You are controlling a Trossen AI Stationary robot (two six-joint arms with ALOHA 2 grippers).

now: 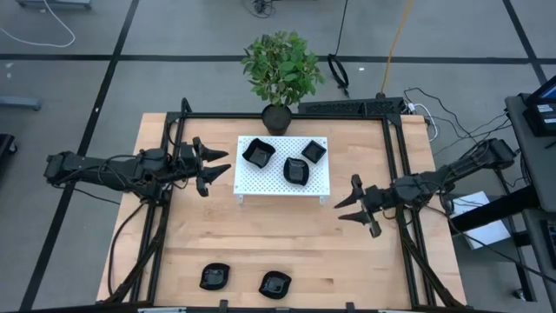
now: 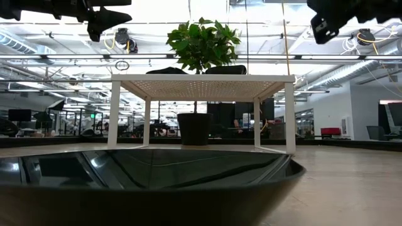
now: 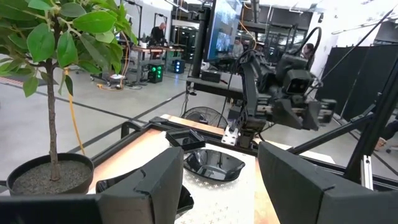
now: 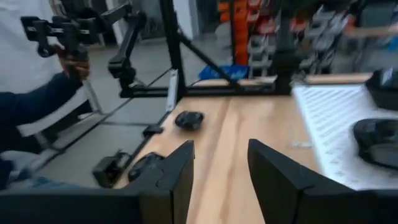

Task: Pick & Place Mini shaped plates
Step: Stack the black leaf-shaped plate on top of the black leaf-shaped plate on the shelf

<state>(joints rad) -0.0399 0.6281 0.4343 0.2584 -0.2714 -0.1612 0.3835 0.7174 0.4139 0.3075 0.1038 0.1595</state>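
Three mini shaped plates on the white perforated platform [image 1: 261,181], which stands at table centre just in front of the potted plant [image 1: 280,69]: a leaf-ish plate [image 1: 258,153] at its left-rear, a rounded plate [image 1: 295,171] mid-front, a square plate [image 1: 314,151] toward its right-rear. Two more plates on the bare wooden table [image 1: 391,261] near the front edge, well apart from the platform: one [image 1: 214,276] left of centre, one [image 1: 274,283] beside it to the right; neither touches the other. Left gripper [image 1: 217,168] hangs just off the platform's left edge, fingers spread, nothing between them; left wrist view shows its own two fingers [image 3: 152,186] apart w/ plates and platform ahead. Right gripper [image 1: 347,207] sits just off the platform's right-front corner, jaws apart and empty; right wrist view shows bare wood between its fingers [image 4: 168,177]. Low view: a plate rim [image 2: 151,182] fills the foreground, both arms up above the platform. A person's sleeve [image 4: 37,102] shows beyond the table in the right wrist view.
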